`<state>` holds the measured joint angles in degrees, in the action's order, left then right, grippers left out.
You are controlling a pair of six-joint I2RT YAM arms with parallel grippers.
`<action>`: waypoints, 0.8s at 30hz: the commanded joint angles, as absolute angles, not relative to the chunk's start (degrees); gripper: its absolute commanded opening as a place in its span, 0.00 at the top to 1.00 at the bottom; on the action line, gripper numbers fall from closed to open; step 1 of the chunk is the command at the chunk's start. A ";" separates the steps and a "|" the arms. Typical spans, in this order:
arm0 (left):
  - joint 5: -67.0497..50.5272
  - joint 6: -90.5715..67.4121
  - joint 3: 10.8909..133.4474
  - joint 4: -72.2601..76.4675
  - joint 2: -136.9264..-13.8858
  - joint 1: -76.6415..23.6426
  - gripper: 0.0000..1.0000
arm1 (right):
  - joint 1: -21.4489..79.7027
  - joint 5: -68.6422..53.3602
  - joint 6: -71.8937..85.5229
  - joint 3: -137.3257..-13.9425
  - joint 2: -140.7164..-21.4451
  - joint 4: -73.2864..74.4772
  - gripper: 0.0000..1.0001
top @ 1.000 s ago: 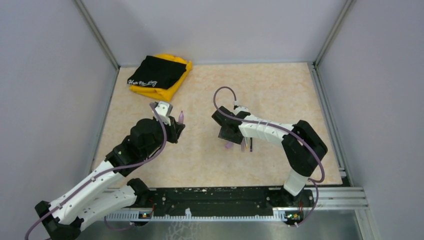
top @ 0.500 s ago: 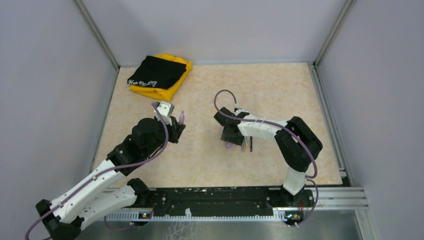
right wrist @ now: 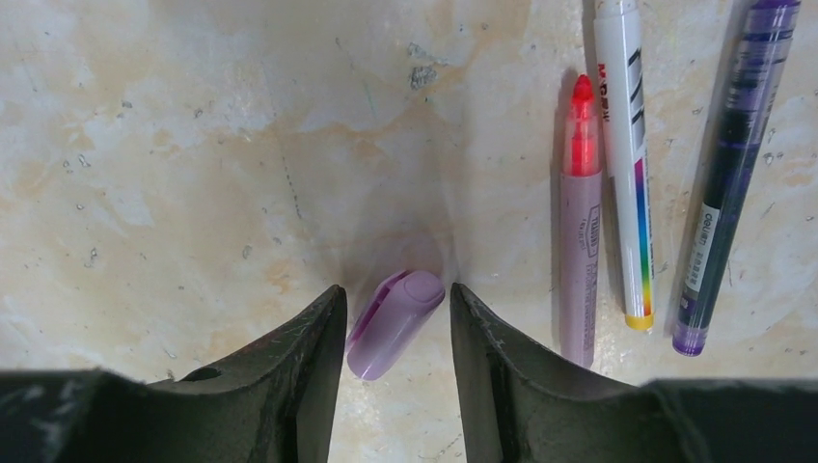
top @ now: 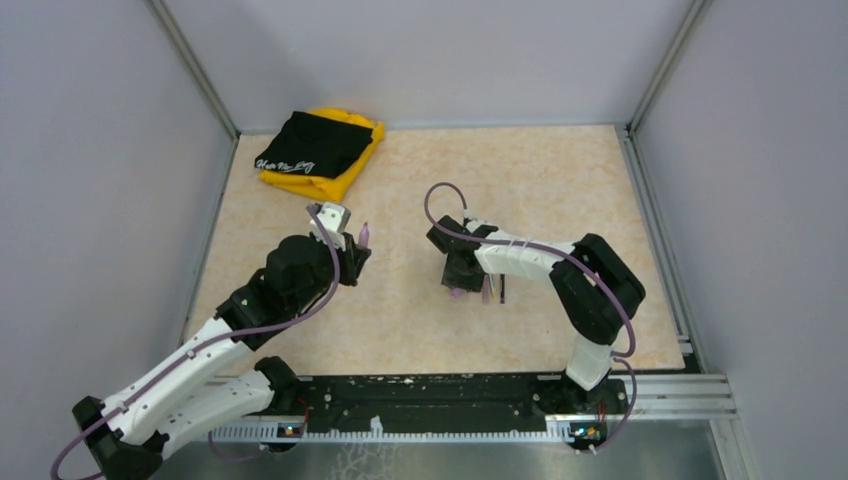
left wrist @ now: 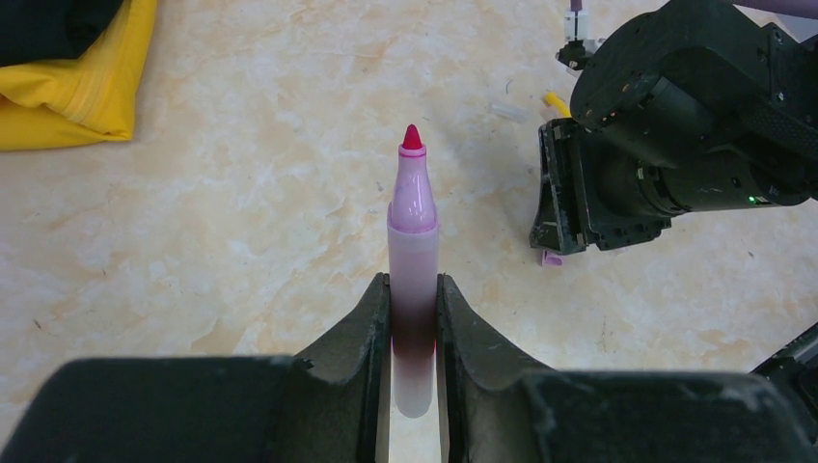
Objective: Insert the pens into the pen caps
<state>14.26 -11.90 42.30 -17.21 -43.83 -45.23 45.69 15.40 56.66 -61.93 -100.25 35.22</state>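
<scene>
My left gripper (left wrist: 413, 289) is shut on a lilac pen (left wrist: 413, 241) that points upward, red tip bare; from above this pen (top: 363, 236) shows left of centre over the left gripper (top: 354, 256). My right gripper (right wrist: 391, 323) is down at the table, its jaws open on either side of a lilac pen cap (right wrist: 395, 323) that lies tilted, with a gap on the right side. Right of it lie a pinkish pen with a red tip (right wrist: 579, 231), a white pen (right wrist: 623, 164) and a dark purple-black pen (right wrist: 725, 183). From above, the right gripper (top: 458, 281) hides most of the cap.
A black cloth on a yellow one (top: 318, 150) lies at the table's back left. A yellow cap (left wrist: 555, 99) lies beyond the right gripper. Grey walls close both sides, and a black rail (top: 430, 395) runs along the near edge.
The right gripper's jaws have narrowed round the lilac cap and the arm has settled slightly lower. The left arm and its pen have not moved.
</scene>
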 commanded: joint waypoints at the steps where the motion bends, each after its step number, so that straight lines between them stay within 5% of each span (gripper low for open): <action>1: 15.28 -11.07 43.22 -16.70 -43.83 -45.03 1.00 | 46.58 13.97 56.05 -60.52 -98.78 35.91 0.59; 10: 12.53 -10.48 42.77 -15.80 -43.56 -44.97 1.00 | 46.60 15.16 52.93 -57.96 -96.90 33.28 0.71; 24: -0.47 -7.48 41.94 -10.93 -44.41 -44.82 1.00 | 46.51 13.31 43.19 -45.97 -69.74 16.99 0.99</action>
